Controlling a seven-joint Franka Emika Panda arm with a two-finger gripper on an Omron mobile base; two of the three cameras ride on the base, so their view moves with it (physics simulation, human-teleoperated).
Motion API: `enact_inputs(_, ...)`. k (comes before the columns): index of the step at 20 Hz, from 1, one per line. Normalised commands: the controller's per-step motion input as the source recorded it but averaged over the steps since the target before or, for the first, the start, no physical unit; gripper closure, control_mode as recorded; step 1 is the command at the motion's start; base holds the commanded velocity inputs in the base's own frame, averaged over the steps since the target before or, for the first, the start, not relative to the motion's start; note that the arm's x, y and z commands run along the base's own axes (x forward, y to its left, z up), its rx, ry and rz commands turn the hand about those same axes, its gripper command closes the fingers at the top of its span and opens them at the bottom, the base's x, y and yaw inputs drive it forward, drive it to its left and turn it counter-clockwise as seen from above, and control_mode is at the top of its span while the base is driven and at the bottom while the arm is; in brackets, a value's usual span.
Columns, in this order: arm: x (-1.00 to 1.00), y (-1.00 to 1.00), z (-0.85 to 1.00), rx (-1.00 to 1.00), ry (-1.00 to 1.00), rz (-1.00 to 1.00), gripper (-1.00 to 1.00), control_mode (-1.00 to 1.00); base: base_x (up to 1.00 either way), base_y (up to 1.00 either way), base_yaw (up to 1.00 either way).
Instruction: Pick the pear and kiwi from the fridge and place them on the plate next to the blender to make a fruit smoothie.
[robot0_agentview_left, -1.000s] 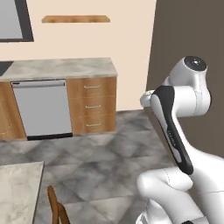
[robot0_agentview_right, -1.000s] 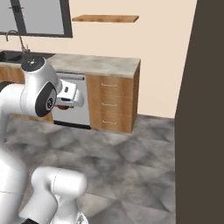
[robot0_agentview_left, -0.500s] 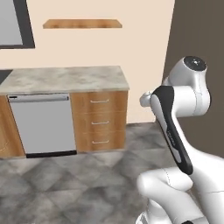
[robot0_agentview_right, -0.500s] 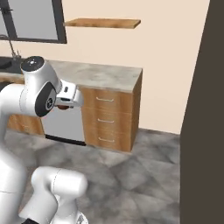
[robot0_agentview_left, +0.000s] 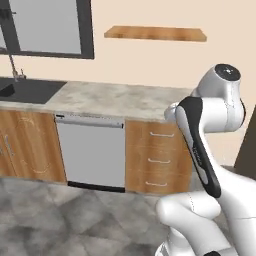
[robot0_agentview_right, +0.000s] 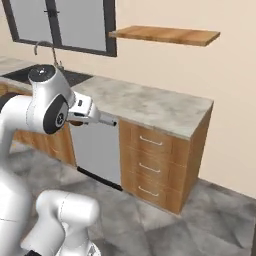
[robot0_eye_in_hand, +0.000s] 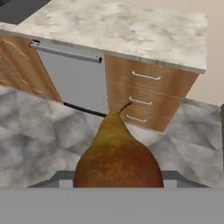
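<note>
One pear (robot0_eye_in_hand: 117, 164) sits clamped in the tool (robot0_eye_in_hand: 117, 183).

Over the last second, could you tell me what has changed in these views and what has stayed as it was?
The base has turned, so the whole scene slid right in the left base view: the dishwasher and drawers sit nearer the middle, and the sink and window have come into view. Nothing was let go: the fingers stay shut on the pear, the arm folded as before.

wall (robot0_agentview_left: 150, 65): beige, with wood shelf (robot0_agentview_left: 155, 33) | window (robot0_agentview_left: 47, 27): dark-framed, above sink (robot0_agentview_left: 25, 90) | counter (robot0_agentview_right: 145, 105): mottled stone over dishwasher (robot0_agentview_left: 91, 152) and wood drawers (robot0_agentview_left: 157, 160) | floor (robot0_agentview_left: 65, 220): grey tile
</note>
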Motion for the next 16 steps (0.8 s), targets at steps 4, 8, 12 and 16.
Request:
enact_inputs(4,0.00,0.00,0.00,0.00,0.00,0.00,1.00,1.00,0.79,0.10,0.78)
enact_inputs(8,0.00,0.00,0.00,0.00,0.00,0.00,1.00,1.00,0.79,0.12,0.78)
enact_inputs(12,0.00,0.00,0.00,0.00,0.00,0.00,1.00,1.00,0.68,0.22,0.78)
enact_inputs(16,0.00,0.00,0.00,0.00,0.00,0.00,1.00,1.00,0.67,0.34,0.75)
